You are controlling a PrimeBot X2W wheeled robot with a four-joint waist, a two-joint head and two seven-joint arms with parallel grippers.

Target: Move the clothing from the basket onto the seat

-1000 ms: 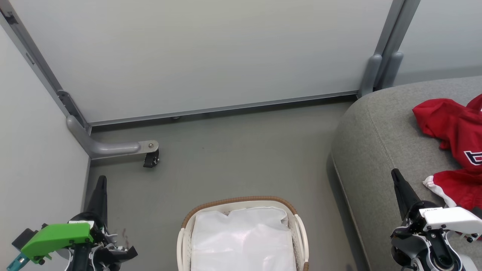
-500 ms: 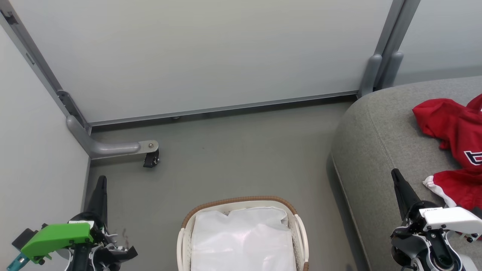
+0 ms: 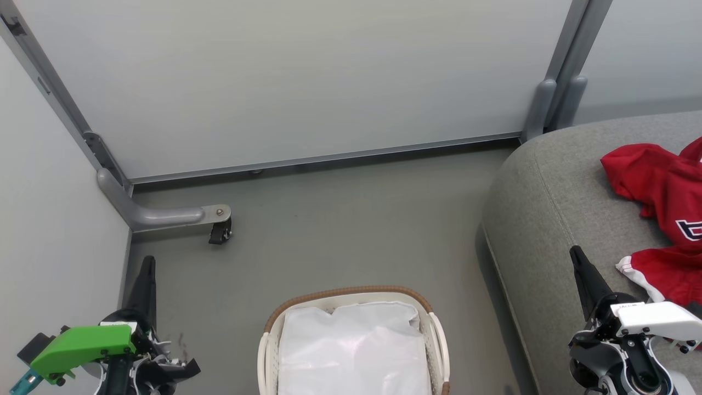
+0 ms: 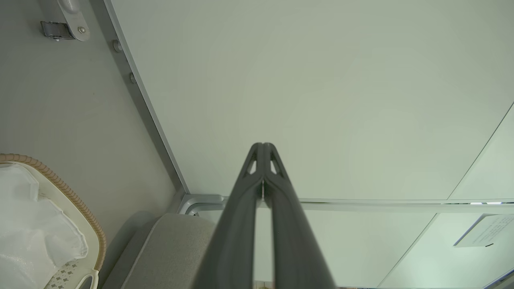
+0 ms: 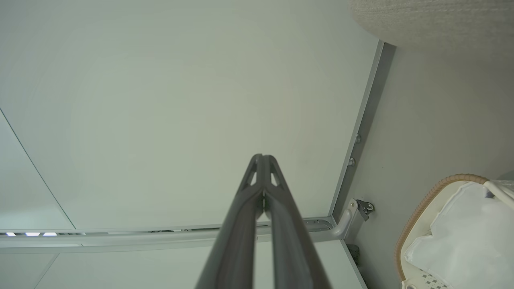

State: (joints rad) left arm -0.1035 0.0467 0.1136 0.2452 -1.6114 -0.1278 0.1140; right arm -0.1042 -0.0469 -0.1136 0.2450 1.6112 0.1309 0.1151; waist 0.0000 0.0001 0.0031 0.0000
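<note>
Red sports clothing (image 3: 658, 186) lay on the big grey fabric seat (image 3: 548, 219), white plastic basket (image 3: 351, 291) nearby; left end effector (image 4: 263, 145) and right end effector (image 5: 263, 156) were pinched together.

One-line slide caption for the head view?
Red clothing on the grey seat, white liner in the basket, left gripper and right gripper shut and empty.

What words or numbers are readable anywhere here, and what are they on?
Perhaps "B", one dark white-edged letter cut by the picture's edge: on the red clothing.
Printed lines, too small to read: on a white notice on a wall panel.
Tiny marking, too small to read: on the white housing of the right gripper.
</note>
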